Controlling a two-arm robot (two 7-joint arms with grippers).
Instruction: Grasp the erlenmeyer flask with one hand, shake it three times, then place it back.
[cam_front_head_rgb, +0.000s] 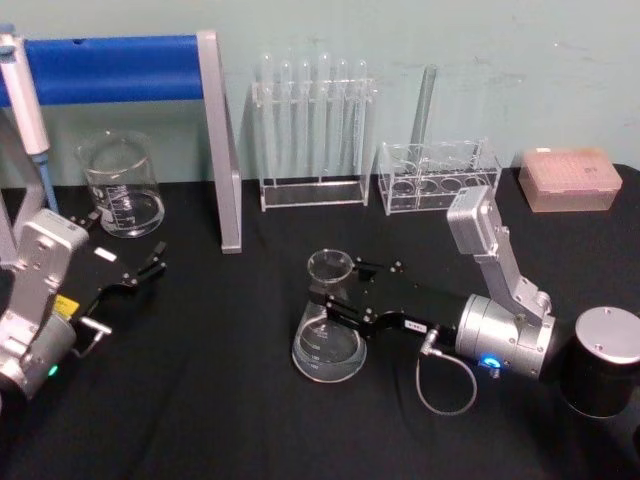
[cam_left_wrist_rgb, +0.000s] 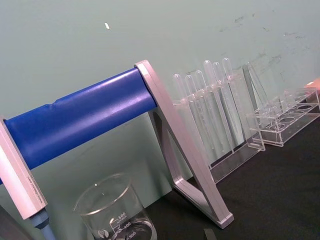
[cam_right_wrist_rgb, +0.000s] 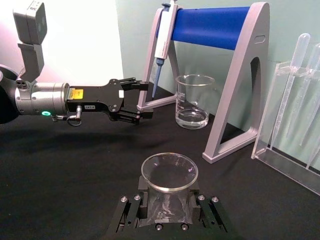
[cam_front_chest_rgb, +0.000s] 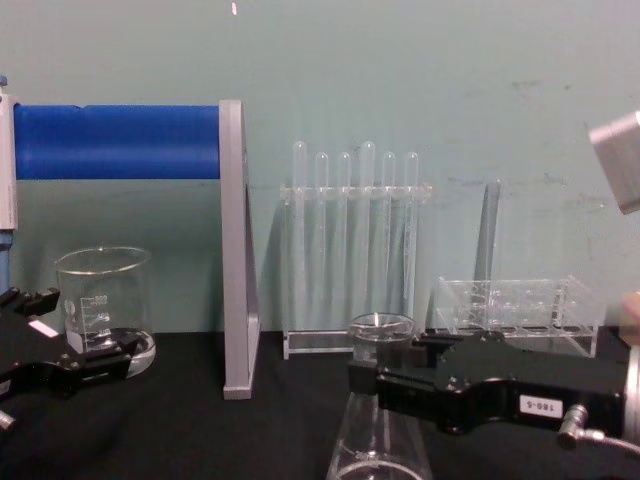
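On the black surface (cam_front_head_rgb: 230, 400), I am clenching my right end effector (cam_front_head_rgb: 335, 295) around the flask (cam_front_head_rgb: 329, 345) neck, while my left end effector (cam_front_head_rgb: 150, 265) is resting released near the beaker (cam_front_head_rgb: 120, 185).

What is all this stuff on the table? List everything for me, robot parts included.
Clear glass conical erlenmeyer flask: one, centre of the black table, neck between the right tool's jaws.
Clear cylindrical glass beaker: one, back left.
Blue-barred grey pipette stand: one, back left, a white pipette hanging on it.
Clear rack of test tubes: one, back centre.
Low clear rack: one, back right, one glass tube standing in it.
Pink tip box: one, far right.
Right tool: black, at the flask's neck.
Left tool: black, open, near left.
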